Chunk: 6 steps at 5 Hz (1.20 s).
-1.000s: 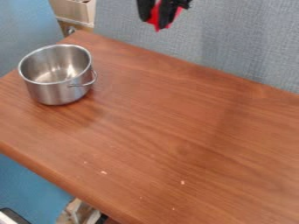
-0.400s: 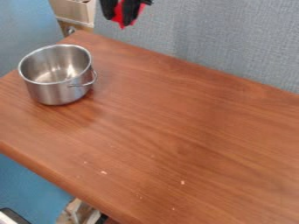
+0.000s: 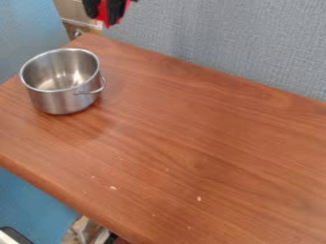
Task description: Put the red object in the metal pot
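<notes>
The red object (image 3: 111,10) hangs at the top edge of the camera view, between the dark fingers of my gripper (image 3: 107,19), which is shut on it. Only the gripper's lower tip shows; the rest is cut off by the frame. The metal pot (image 3: 57,100) stands upright on the left end of the wooden table (image 3: 192,143), shiny, with nothing inside and a small handle on its right side. The gripper is above and behind the pot, a little to its right, well clear of the rim.
A grey-blue textured wall (image 3: 242,38) runs behind the table. A beige fixture (image 3: 76,13) sits at the top left next to the gripper. The table's front edge runs diagonally at the lower left, with blue floor (image 3: 26,205) beyond it.
The gripper has carried the red object leftward along the top of the view, from right of the pot to nearly above its far side. The pot has not moved.
</notes>
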Available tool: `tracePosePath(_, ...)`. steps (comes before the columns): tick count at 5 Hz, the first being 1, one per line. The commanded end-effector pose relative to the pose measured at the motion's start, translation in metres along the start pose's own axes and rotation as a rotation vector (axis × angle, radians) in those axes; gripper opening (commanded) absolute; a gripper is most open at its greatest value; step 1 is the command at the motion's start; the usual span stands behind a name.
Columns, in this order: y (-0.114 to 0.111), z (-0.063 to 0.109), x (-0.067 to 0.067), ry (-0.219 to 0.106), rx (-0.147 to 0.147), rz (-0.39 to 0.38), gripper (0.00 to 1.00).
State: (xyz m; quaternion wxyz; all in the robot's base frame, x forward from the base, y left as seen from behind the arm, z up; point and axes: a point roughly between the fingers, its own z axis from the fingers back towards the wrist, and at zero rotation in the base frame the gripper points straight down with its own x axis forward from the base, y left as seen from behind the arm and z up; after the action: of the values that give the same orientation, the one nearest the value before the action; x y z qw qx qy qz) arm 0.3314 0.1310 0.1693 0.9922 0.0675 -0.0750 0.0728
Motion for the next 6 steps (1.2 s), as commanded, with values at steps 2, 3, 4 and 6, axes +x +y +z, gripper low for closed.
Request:
tracePosePath(2, 0.038, 0.013, -0.009, -0.069, 0.058, 0.099, 0.0)
tracePosePath(3, 0.049, 0.005, -0.01, -0.06, 0.073, 0.129, 0.0)
tracePosePath(4, 0.064, -0.009, -0.018, -0.049, 0.096, 0.162, 0.0)
tracePosePath(6, 0.087, -0.029, -0.028, -0.027, 0.128, 0.223, 0.0)
